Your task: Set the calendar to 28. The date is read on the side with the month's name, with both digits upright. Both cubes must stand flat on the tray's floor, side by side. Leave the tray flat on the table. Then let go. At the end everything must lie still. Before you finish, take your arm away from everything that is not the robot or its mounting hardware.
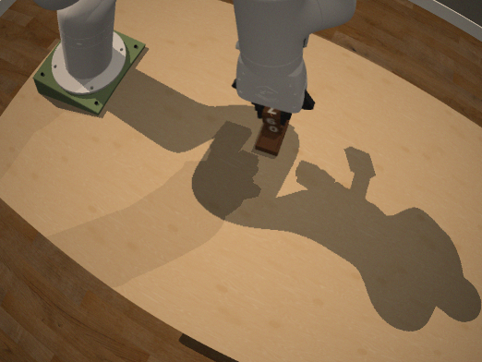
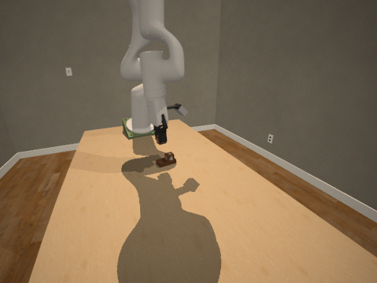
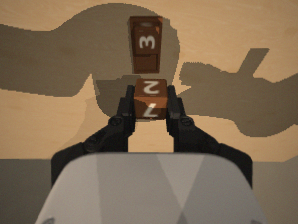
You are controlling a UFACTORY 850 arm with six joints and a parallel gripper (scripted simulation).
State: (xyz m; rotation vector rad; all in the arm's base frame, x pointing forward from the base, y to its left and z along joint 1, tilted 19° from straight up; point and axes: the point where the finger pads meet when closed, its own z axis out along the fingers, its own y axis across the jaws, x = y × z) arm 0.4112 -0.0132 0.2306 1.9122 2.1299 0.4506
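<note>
My gripper is shut on a brown date cube and holds it in the air above the table. In the wrist view the cube's top face shows a 2 and its near face a 7. The dark brown tray lies flat on the table below and beyond it. The other cube stands in the tray with a 3 on top, and the slot beside it is empty. In the exterior view the gripper hangs clear above the tray and its cube. In the top view the held cube shows under the wrist, above the tray.
The arm's green base plate is bolted at the table's back left. The arm casts wide shadows over the light wooden table top. The table's edges drop to a wooden floor on all sides.
</note>
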